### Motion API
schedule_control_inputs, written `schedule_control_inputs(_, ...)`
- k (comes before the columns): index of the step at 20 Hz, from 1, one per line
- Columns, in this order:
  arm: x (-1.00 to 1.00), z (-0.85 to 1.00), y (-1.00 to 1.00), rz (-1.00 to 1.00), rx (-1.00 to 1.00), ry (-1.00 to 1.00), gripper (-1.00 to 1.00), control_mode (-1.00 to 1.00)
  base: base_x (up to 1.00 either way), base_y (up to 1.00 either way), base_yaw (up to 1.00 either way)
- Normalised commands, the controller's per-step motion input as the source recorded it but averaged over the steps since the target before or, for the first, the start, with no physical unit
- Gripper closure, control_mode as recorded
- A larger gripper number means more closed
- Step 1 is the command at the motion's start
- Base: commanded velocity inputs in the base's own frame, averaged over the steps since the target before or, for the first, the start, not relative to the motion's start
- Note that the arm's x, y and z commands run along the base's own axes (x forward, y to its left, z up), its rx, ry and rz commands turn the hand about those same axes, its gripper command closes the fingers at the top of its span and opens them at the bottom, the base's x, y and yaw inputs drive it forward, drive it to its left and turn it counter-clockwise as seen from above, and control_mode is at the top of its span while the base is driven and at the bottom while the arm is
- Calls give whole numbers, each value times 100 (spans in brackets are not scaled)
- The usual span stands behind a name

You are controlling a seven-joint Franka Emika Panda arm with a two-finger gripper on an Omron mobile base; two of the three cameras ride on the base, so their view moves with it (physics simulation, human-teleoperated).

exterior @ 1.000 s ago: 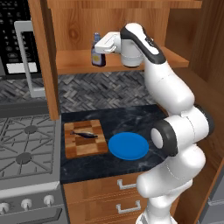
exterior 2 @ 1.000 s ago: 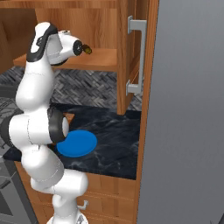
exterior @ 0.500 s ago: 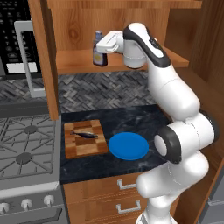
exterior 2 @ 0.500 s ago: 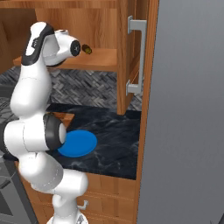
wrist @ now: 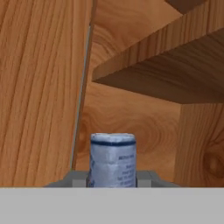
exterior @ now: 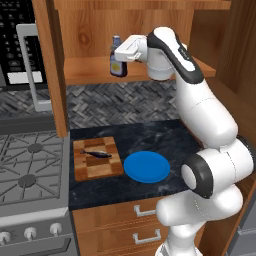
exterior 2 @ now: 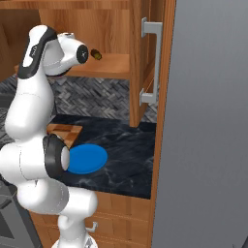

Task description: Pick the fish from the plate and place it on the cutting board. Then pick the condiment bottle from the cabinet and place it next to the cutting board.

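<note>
Since a second ago the gripper point(exterior: 119, 56) has drawn back along the cabinet point(exterior: 90, 35) shelf and now sits right at the condiment bottle point(exterior: 118, 63), which stands upright on the shelf. In the hand view the bottle rises between the finger tips, but whether they have clamped it I cannot tell. The fish point(exterior: 96, 153) already lies on the cutting board point(exterior: 97, 166), beside the bare plate point(exterior: 146, 167) on the desk point(exterior: 165, 135), so only the bottle step remains.

Blue plate point(exterior 2: 87, 159) on the dark counter point(exterior 2: 127, 155); cutting board point(exterior 2: 65, 131) corner behind the arm point(exterior 2: 36, 126)
</note>
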Motion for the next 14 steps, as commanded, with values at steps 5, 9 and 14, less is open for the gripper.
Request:
schedule_control_inputs(5, -37, 0, -14, 0, 0, 3, 100, -100, 0, 0, 0)
schedule_control_inputs(9, -33, 0, -7, 0, 6, 7, 100, -100, 0, 0, 0)
schedule_control_inputs(14, -30, 0, -3, 0, 7, 7, 100, -100, 0, 0, 0)
